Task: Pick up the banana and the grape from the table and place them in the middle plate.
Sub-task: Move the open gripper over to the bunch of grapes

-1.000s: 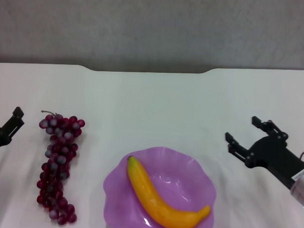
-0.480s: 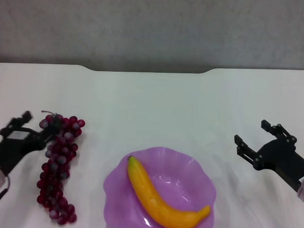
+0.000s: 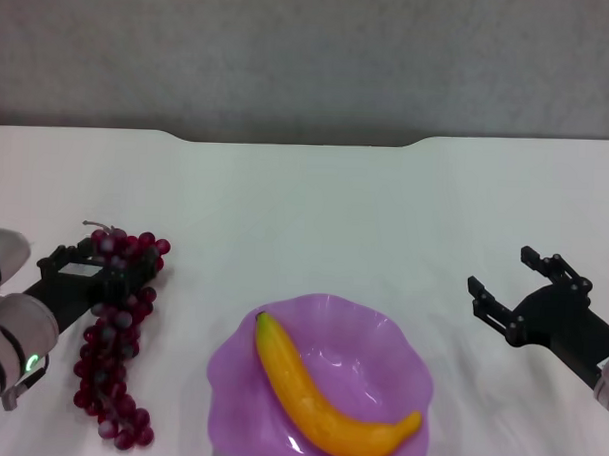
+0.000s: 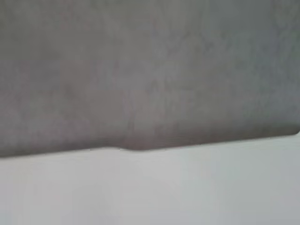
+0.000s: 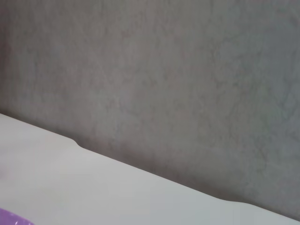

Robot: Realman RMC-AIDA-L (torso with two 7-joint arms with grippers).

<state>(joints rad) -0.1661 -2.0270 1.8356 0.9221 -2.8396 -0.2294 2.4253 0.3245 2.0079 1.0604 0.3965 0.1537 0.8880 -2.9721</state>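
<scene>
The yellow-orange banana (image 3: 323, 404) lies inside the light purple middle plate (image 3: 406, 342) at the front centre of the white table (image 3: 305, 208). The dark red-purple grape bunch (image 3: 114, 381) lies on the table to the left of the plate. My left gripper (image 3: 98, 266) is open and sits over the top of the bunch, well above it. My right gripper (image 3: 501, 271) is open and empty, to the right of the plate and apart from it. A sliver of the plate shows in the right wrist view (image 5: 14, 218).
The table's far edge has a dark notch (image 3: 298, 140) with a grey wall behind it. The left wrist view shows only that wall and bare tabletop (image 4: 150, 187). There is bare table behind the plate.
My left gripper has moved right, from the table's left edge to above the top of the grape bunch. My right gripper has drawn back a little to the right, away from the plate.
</scene>
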